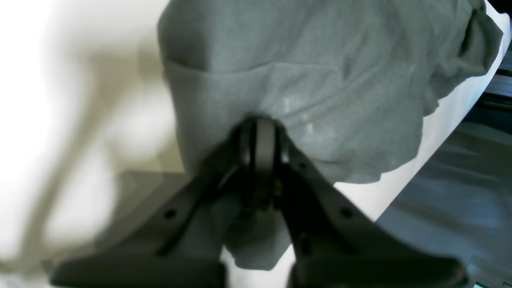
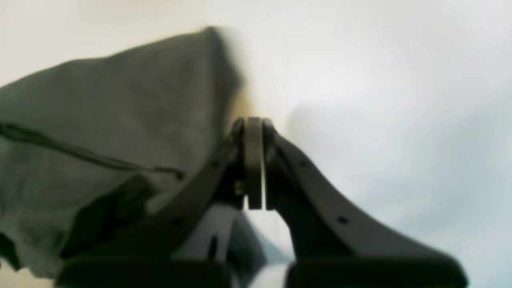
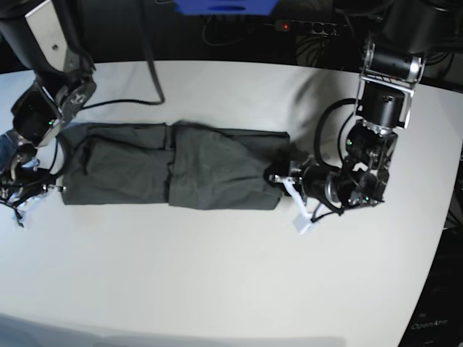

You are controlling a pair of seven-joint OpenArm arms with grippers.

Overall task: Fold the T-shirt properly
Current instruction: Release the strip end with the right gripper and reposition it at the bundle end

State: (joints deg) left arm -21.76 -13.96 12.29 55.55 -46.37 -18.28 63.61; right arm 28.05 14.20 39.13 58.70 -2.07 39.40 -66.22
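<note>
The dark grey T-shirt (image 3: 173,166) lies on the white table (image 3: 217,289) as a long folded strip running left to right. At the strip's right end my left gripper (image 3: 278,178) is shut on the T-shirt. In the left wrist view the cloth (image 1: 320,100) bunches around the gripper (image 1: 260,122) and hangs below it, with small pale marks nearby. My right gripper (image 3: 52,189) is at the strip's left lower corner. In the right wrist view it (image 2: 254,120) is shut, and the T-shirt (image 2: 100,120) lies below it. No cloth shows between the pads.
A black cable (image 3: 123,101) hangs above the table behind the shirt's left part. A power strip (image 3: 304,27) and a blue object (image 3: 224,6) sit beyond the far edge. The table's edge (image 1: 440,132) drops to dark floor well beyond the shirt's right end.
</note>
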